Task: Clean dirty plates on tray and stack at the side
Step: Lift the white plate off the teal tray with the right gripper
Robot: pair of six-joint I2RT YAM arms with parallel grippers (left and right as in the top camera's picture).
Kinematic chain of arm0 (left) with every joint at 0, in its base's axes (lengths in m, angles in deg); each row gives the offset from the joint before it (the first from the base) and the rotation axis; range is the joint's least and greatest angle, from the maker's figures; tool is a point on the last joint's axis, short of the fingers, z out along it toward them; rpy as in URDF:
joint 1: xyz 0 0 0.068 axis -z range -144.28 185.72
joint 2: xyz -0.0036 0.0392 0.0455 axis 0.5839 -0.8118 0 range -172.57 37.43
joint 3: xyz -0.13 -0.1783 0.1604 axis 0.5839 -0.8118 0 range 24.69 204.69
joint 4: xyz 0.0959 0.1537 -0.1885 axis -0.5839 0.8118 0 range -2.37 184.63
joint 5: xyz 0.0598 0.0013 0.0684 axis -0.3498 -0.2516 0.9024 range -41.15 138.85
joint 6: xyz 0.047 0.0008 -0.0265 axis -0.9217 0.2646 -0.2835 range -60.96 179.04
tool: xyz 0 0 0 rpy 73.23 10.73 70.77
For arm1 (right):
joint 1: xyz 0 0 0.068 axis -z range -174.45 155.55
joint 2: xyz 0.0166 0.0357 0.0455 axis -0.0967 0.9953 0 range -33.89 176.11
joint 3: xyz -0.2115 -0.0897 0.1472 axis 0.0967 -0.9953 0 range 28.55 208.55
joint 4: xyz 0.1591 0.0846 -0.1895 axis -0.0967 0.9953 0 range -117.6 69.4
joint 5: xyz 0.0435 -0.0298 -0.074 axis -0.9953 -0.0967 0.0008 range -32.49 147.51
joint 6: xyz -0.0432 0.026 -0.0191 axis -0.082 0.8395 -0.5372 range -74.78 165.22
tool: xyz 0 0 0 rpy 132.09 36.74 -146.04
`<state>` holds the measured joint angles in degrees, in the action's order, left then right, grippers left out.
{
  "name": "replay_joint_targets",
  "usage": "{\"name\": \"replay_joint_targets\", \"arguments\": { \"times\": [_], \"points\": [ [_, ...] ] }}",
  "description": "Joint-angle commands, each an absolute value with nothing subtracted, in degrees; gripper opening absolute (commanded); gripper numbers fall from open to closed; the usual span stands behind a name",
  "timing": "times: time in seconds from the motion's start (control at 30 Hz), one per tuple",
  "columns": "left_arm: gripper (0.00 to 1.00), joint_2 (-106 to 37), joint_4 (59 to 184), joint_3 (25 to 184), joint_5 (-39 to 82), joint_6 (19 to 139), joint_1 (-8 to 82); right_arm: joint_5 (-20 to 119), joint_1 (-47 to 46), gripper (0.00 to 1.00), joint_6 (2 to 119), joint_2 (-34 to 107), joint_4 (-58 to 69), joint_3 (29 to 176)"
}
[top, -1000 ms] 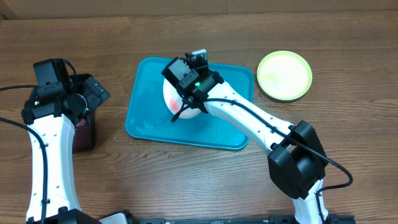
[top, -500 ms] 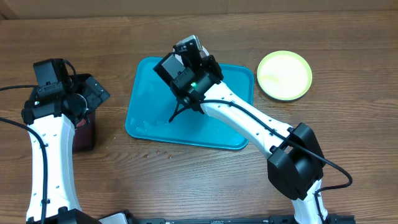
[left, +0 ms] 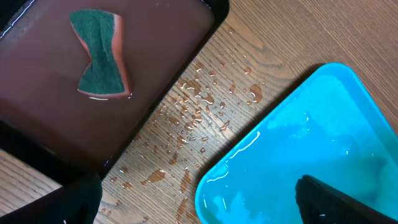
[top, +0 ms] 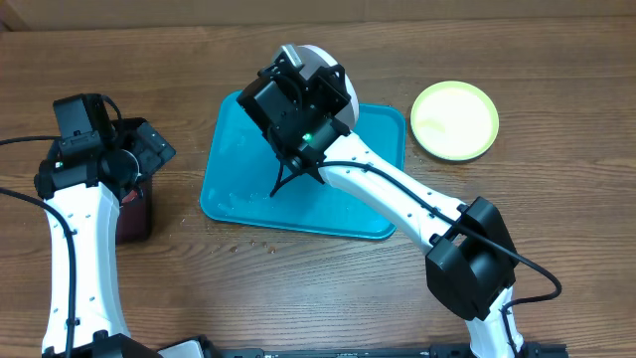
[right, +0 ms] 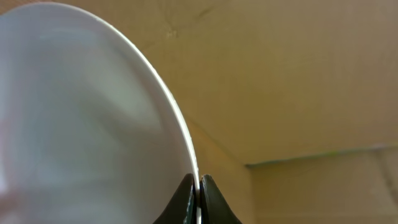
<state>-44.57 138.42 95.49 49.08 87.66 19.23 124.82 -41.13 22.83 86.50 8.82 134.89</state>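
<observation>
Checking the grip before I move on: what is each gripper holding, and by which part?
The right gripper pinches the white plate by its rim. The left gripper is open, holding nothing.

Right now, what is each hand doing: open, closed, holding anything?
Left hand: open, holding nothing.
Right hand: closed on the rim of the round white plastic plate.

No readable text or labels anywhere.

One white plate (right: 81, 118), one yellow-green plate (top: 455, 120), a teal tray (top: 237, 174).
</observation>
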Motion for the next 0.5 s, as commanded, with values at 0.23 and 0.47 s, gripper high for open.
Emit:
{"name": "replay_joint_targets", "arguments": {
  "times": [0.23,0.47],
  "points": [
    [1.0,-45.01,138.35,94.9,49.23,88.47,19.26,131.37,-44.36,0.04,7.49,86.33,2.59,136.71],
    [1.0,-45.01,138.35,94.9,49.21,88.47,19.26,123.64,-41.87,0.04,25.08,86.33,6.49,136.51]
  ]
}}
